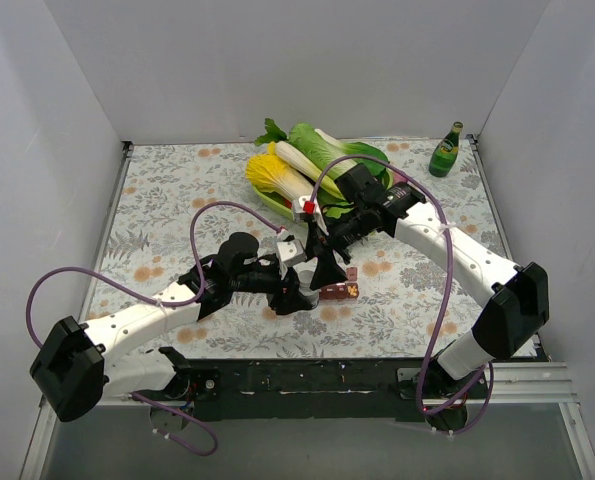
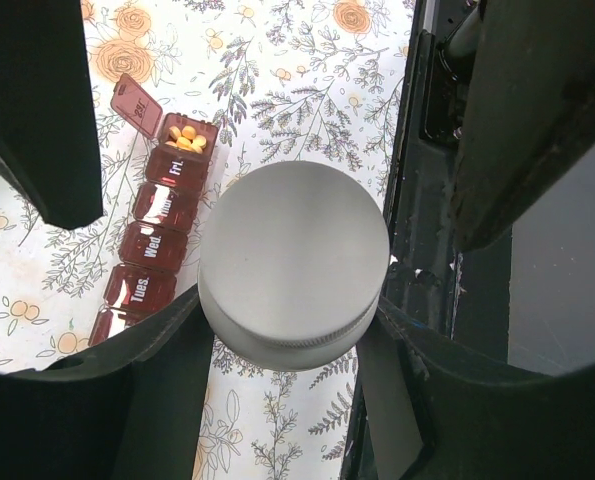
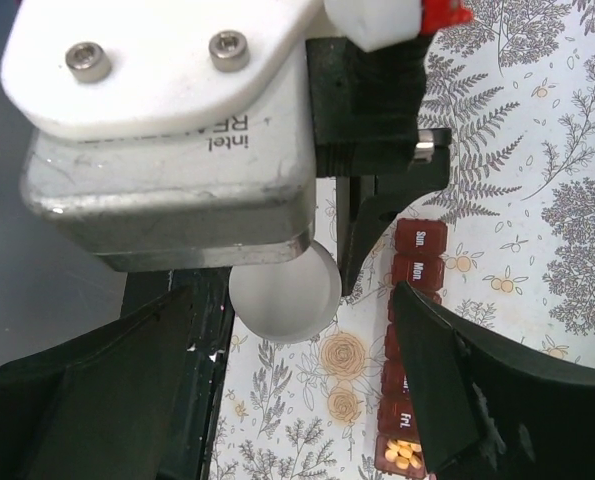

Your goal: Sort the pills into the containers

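Note:
The dark red pill organiser lies on the floral cloth. Its end compartment stands open with its lid up and holds several orange-yellow pills. In the right wrist view the organiser runs down the right side, with the pills at the bottom. From above, the organiser is partly hidden by the grippers. My left gripper is shut on the white-capped bottle, just left of the organiser. My right gripper is open and empty, hovering at the bottle's white cap.
A green tray of leafy vegetables sits at the back centre. A green glass bottle stands at the back right. The table's dark front edge is close beside the white-capped bottle. The left wrist camera housing fills the top of the right wrist view.

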